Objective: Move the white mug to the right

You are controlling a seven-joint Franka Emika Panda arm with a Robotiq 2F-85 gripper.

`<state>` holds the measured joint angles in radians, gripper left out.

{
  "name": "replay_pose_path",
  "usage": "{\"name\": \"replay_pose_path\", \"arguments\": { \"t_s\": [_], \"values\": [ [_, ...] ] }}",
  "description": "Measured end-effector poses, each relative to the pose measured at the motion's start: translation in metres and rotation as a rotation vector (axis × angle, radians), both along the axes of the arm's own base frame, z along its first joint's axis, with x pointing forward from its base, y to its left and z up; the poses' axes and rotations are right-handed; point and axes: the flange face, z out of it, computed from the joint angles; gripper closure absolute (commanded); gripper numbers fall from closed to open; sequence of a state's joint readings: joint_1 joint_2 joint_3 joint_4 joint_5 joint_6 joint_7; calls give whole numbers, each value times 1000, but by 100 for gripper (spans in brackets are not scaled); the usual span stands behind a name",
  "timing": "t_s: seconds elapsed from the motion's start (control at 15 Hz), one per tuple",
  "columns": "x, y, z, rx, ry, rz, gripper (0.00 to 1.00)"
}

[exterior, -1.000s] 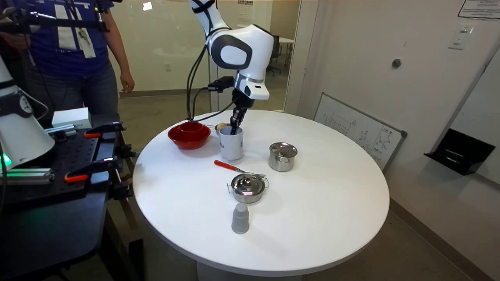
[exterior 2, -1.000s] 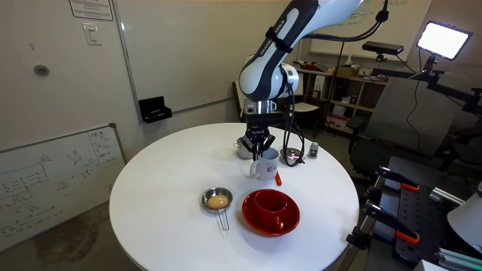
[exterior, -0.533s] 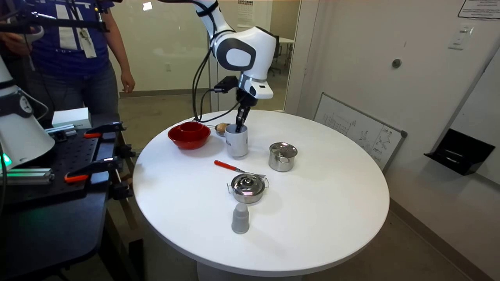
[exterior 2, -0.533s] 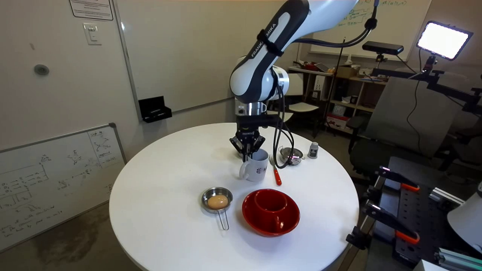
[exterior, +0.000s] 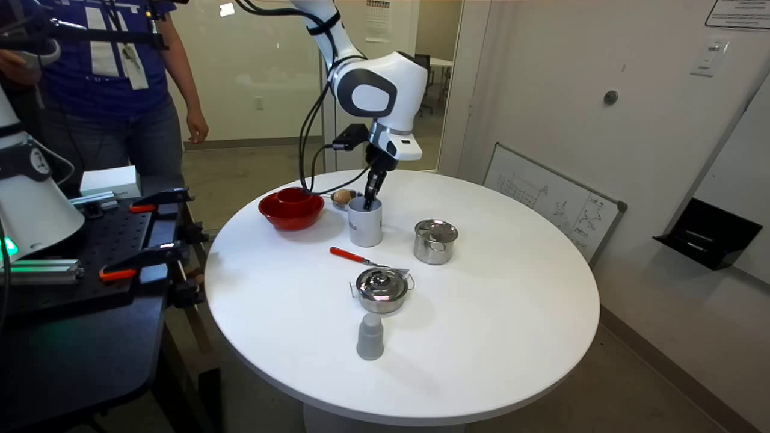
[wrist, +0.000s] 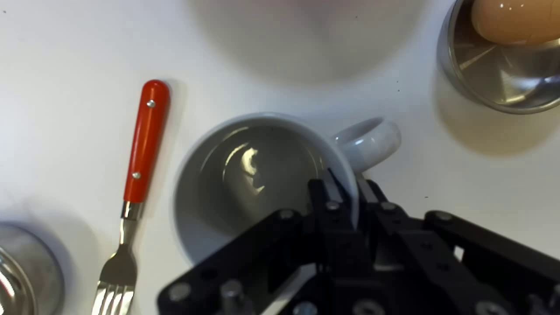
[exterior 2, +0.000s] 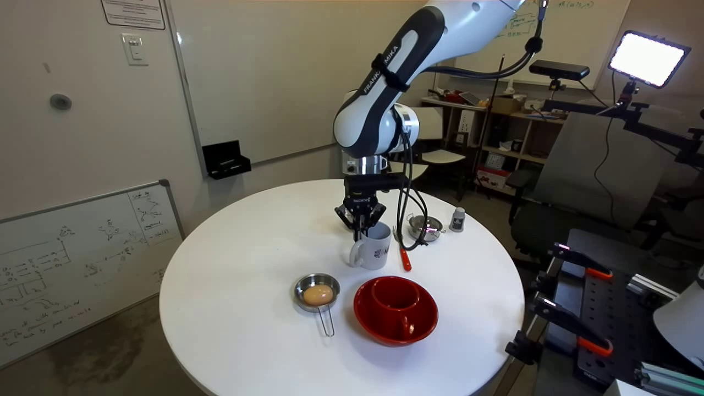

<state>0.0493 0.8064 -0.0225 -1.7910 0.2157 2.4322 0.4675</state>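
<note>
The white mug (exterior: 364, 227) stands upright at or very close to the table top; a slight gap cannot be ruled out. It also shows in an exterior view (exterior 2: 374, 254) with dark print and its handle. My gripper (exterior: 371, 201) points down and is shut on the mug's rim. In the wrist view the gripper (wrist: 345, 188) has one finger inside the mug (wrist: 218, 175) and one outside, beside the handle. The lower finger inside the mug is partly hidden by the wall.
A red bowl (exterior 2: 366, 324) holding a red cup (exterior 2: 396, 297) and a steel pan with an egg (exterior 2: 318, 295) stand near the mug. A red-handled fork (exterior: 349, 255), a lidded steel pot (exterior: 382, 291), a steel pot (exterior: 435, 243) and a grey bottle (exterior: 370, 340) are also on the table.
The mug and gripper have moved together, rightward in an exterior view where the red bowl is left of the mug. In the last half second they have come down a little. The gripper stays shut.
</note>
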Motion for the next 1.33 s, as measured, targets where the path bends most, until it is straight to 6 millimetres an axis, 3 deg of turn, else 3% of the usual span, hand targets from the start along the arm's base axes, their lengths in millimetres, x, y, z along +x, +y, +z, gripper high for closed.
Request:
{"name": "replay_pose_path", "arguments": {
  "t_s": [0.4, 0.47, 0.53, 1.13, 1.33],
  "values": [
    [0, -1, 0, 6, 1, -10, 93],
    [0, -2, 0, 8, 1, -15, 83],
    [0, -3, 0, 11, 1, -21, 64],
    [-10, 2, -9, 46, 27, -62, 1],
    [-8, 3, -6, 46, 19, -61, 0]
  ]
}}
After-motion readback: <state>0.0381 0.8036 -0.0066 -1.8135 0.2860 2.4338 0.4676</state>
